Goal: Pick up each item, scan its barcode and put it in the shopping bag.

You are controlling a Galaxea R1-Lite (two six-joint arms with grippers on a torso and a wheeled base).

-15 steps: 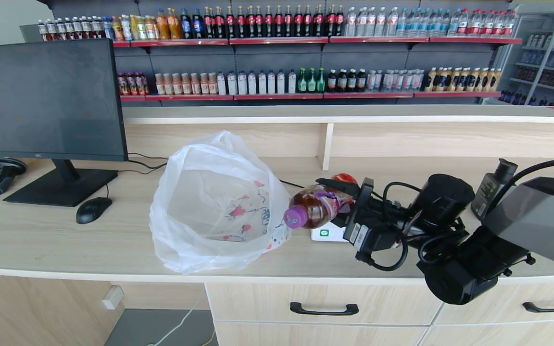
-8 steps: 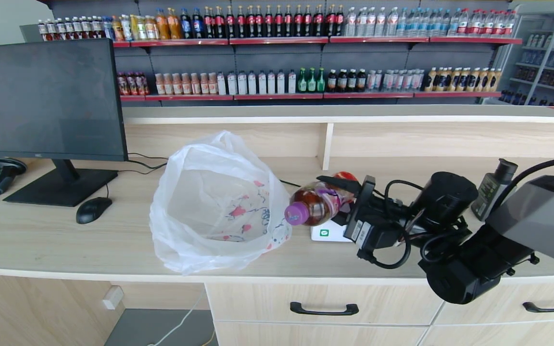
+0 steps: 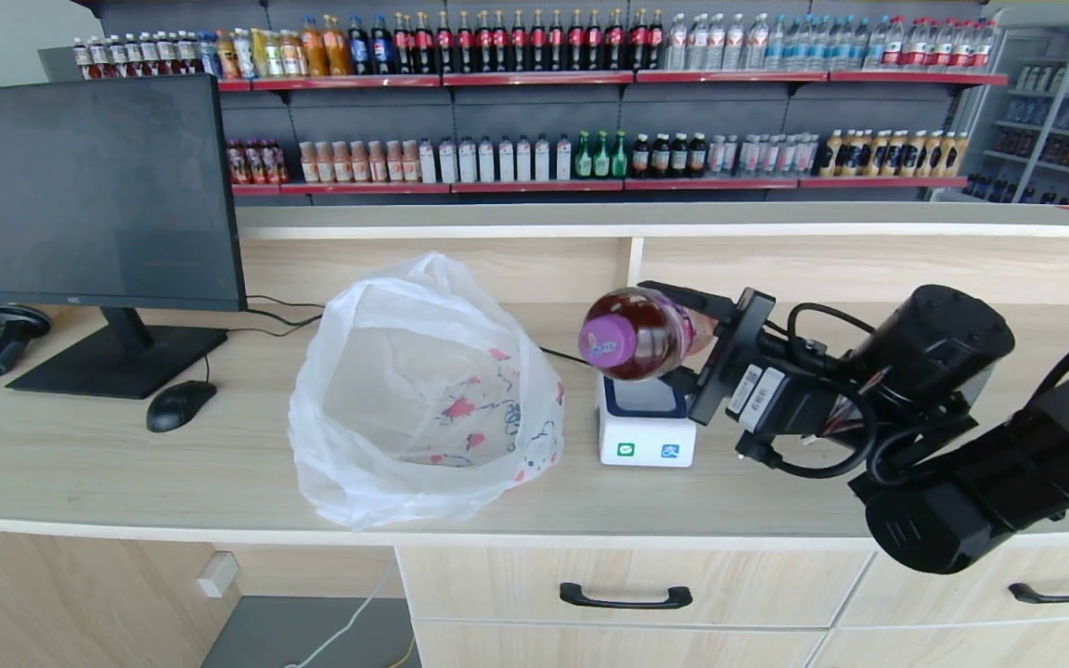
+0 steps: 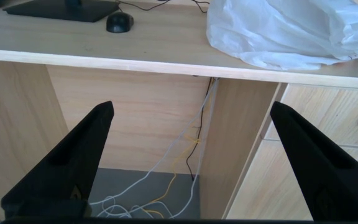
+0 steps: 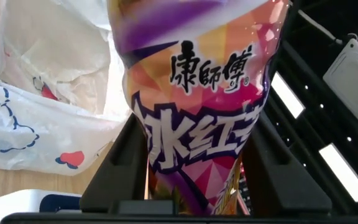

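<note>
While the left gripper (image 4: pixel 191 155) hangs wide open and empty in front of the counter edge, the shopping bag (image 3: pixel 423 399) gapes beside the scanner (image 3: pixel 644 436). Above the scanner, the right gripper (image 3: pixel 674 336) clamps the bottle (image 3: pixel 637 325) sideways, cap toward the bag. Scanning appears underway; bagging calls for a leftward carry over the rim.

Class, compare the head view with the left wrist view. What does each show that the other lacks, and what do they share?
Head view adds: the right pincer holding a purple-capped drink bottle on its side above the white scanner box, with drink shelves behind.
Left wrist view adds: the left pincer, open, in front of the counter, higher than its top, and the counter's underside, where cables hang.
Shared: the shopping bag, the mouse and the countertop.
</note>
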